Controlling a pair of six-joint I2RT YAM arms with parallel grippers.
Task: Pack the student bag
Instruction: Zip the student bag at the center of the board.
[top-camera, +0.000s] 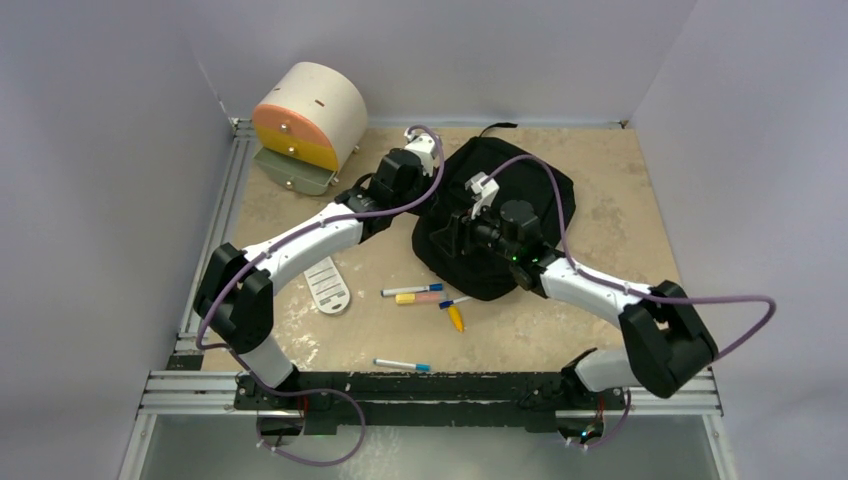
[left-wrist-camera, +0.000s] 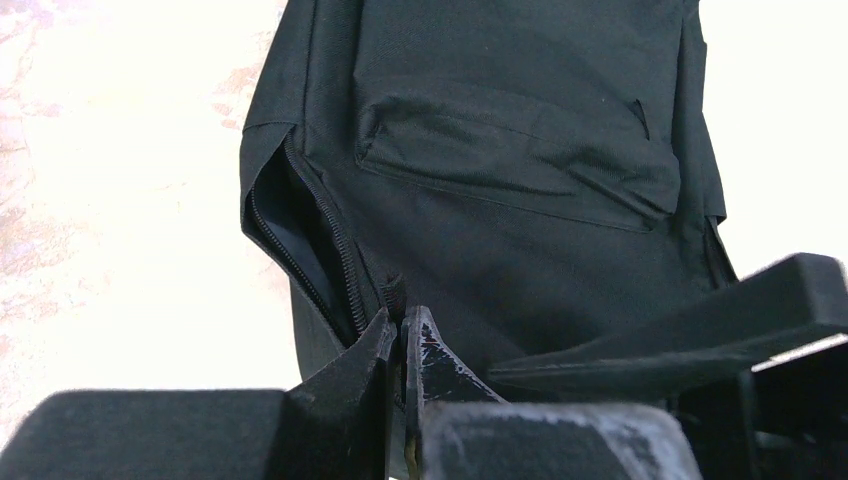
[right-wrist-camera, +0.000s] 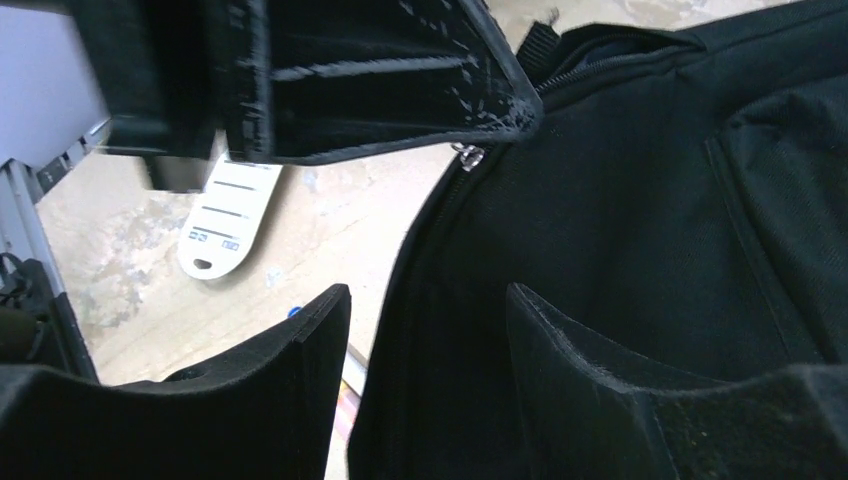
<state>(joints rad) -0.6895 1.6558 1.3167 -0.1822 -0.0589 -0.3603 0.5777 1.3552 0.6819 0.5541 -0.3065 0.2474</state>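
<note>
The black student bag lies flat at the middle back of the table. My left gripper is at its upper left edge. In the left wrist view it is shut on the black zipper pull, at the end of a partly opened zipper on the bag. My right gripper is at the bag's left side. In the right wrist view it is open, and the bag's edge lies between its fingers. A metal zipper slider shows above them.
A cream-and-orange cylindrical drawer box stands at the back left. A white ruler, a blue-capped pen, a yellow-pink highlighter, a yellow marker and another pen lie in front of the bag.
</note>
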